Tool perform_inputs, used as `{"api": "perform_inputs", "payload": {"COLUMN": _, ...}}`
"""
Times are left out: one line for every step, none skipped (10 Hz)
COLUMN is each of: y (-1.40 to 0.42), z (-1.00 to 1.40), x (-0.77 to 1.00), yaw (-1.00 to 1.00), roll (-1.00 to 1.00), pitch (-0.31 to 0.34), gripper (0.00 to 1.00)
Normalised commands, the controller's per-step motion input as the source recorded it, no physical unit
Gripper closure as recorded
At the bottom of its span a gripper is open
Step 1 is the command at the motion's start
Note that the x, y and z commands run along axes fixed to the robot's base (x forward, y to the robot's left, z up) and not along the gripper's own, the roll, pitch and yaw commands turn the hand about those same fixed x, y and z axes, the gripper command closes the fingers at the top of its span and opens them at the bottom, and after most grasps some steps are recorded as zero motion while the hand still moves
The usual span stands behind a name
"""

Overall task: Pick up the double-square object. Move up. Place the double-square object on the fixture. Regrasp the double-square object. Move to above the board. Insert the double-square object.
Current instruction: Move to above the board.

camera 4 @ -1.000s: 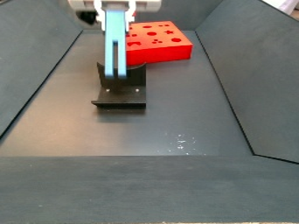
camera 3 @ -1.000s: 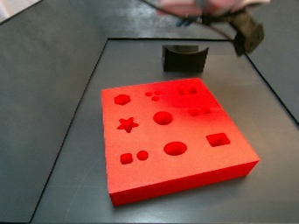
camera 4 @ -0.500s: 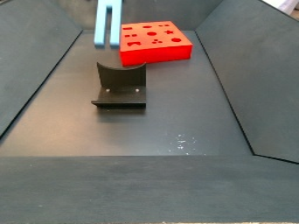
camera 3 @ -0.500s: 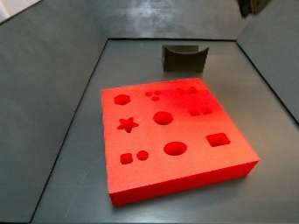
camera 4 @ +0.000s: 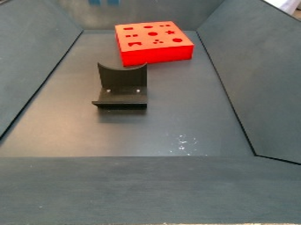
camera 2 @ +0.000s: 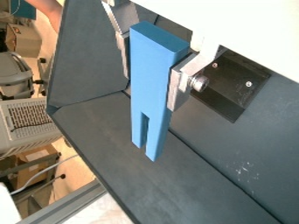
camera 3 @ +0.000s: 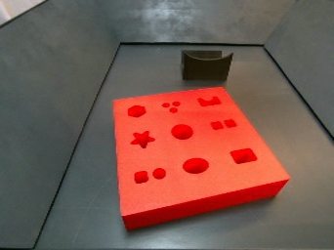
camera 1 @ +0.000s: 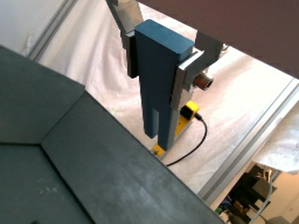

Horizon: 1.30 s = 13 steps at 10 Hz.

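Hand (camera 2: 158, 61), above both side views' frames, grips the double-square object (camera 2: 149, 92) upright between closed-in fingers (camera 2: 184, 80); pickup looks done, while fixture (camera 4: 121, 85) and board (camera 3: 193, 154) stand unused

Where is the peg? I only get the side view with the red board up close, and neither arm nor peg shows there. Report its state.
Observer: The double-square object is clamped between the gripper's fingers. Only the wrist views show them; the gripper is outside both side views.
Operator: Describe the peg's free end.
Observer: In a wrist view it reaches well past the fingers and ends in two prongs with a slot between them.
Operator: Check the fixture from the opposite side.
Observer: In a side view the fixture shows a flat base plate in front of its upright, with nothing resting on it.
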Motion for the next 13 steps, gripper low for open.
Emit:
{"api": "perform_inputs", "payload": {"y": -1.0, "z": 0.11, "x": -0.53, "yaw": -0.05, "roll": -1.0, "pitch": 0.056, "gripper": 1.0}}
{"api": "perform_inputs", "payload": {"y": -1.0, "z": 0.1, "x": -0.52, "yaw": -0.04, "roll": -1.0, "pitch": 0.052, "gripper": 1.0}}
{"api": "perform_inputs", "payload": {"y": -1.0, "z": 0.12, "x": -0.55, "yaw": -0.04, "roll": -1.0, "pitch": 0.042, "gripper": 1.0}}
{"api": "perform_inputs", "payload": {"y": -1.0, "z": 0.11, "x": -0.56, "yaw": -0.04, "roll": -1.0, "pitch": 0.037, "gripper": 1.0}}
{"api": "perform_inputs", "payload": {"y": -1.0, "z": 0.12, "x": -0.58, "yaw": -0.04, "roll": -1.0, "pitch": 0.035, "gripper": 1.0}}
{"api": "perform_inputs", "payload": {"y": -1.0, "z": 0.12, "x": -0.59, "yaw": -0.04, "roll": -1.0, "pitch": 0.036, "gripper": 1.0}}
{"api": "perform_inputs", "payload": {"y": -1.0, "z": 0.12, "x": -0.61, "yaw": -0.04, "roll": -1.0, "pitch": 0.034, "gripper": 1.0}}
{"api": "perform_inputs", "payload": {"y": -1.0, "z": 0.12, "x": -0.62, "yaw": -0.04, "roll": -1.0, "pitch": 0.03, "gripper": 1.0}}
{"api": "perform_inputs", "payload": {"y": -1.0, "z": 0.13, "x": -0.68, "yaw": -0.03, "roll": -1.0, "pitch": 0.023, "gripper": 1.0}}
{"api": "perform_inputs", "payload": {"y": -0.65, "z": 0.09, "x": -0.49, "yaw": -0.03, "roll": -1.0, "pitch": 0.014, "gripper": 1.0}}
{"api": "perform_inputs", "payload": {"y": -0.36, "z": 0.05, "x": -0.33, "yaw": -0.03, "roll": -1.0, "pitch": 0.005, "gripper": 1.0}}
{"api": "perform_inputs", "payload": {"y": -0.18, "z": 0.03, "x": -0.21, "yaw": -0.03, "roll": -1.0, "pitch": 0.0, "gripper": 1.0}}
{"api": "perform_inputs", "payload": {"y": -0.09, "z": 0.02, "x": -0.15, "yaw": -0.02, "roll": -1.0, "pitch": -0.013, "gripper": 1.0}}
